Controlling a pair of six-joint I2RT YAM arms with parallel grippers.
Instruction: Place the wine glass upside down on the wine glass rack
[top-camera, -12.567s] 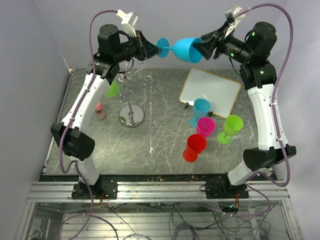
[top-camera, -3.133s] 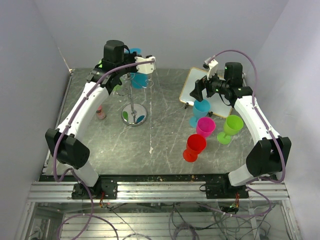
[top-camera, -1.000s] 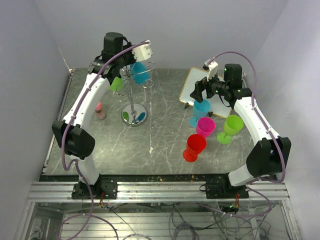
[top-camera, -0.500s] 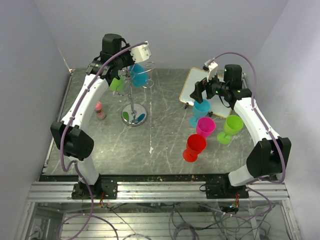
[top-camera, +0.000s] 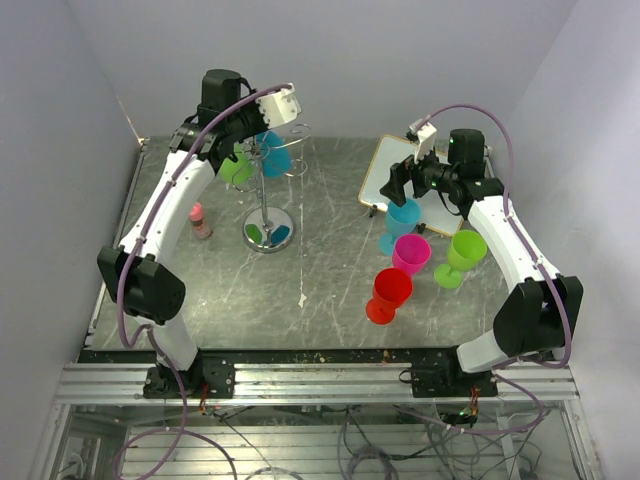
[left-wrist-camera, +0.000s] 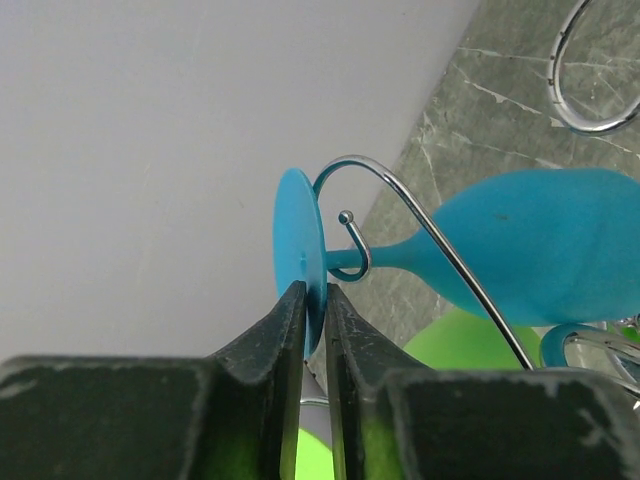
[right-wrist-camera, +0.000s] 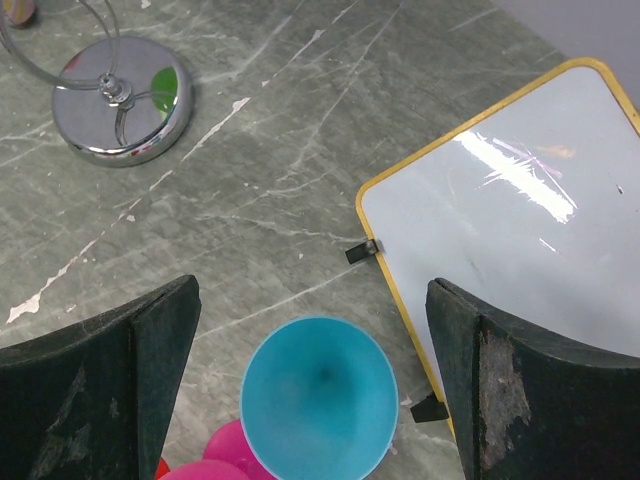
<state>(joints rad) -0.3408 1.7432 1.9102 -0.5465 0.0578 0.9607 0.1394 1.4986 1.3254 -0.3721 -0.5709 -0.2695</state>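
The left gripper (left-wrist-camera: 312, 300) pinches the blue wine glass (left-wrist-camera: 540, 245) by its foot, stem hooked in a wine glass rack (top-camera: 265, 230) scroll, bowl pointing away from the fingers; the right gripper (right-wrist-camera: 312, 300) gapes well apart.

Silver wine glass rack (top-camera: 264, 205), shiny base mirroring green and blue. On it, a blue wine glass (left-wrist-camera: 530, 260) and a lime green glass (top-camera: 236, 168). Right of the rack: blue glass (top-camera: 403, 215), pink glass (top-camera: 411, 252), red glass (top-camera: 390, 290), lime glass (top-camera: 465, 248), white yellow-framed board (top-camera: 420, 182). Grey, white-veined table (top-camera: 330, 270).
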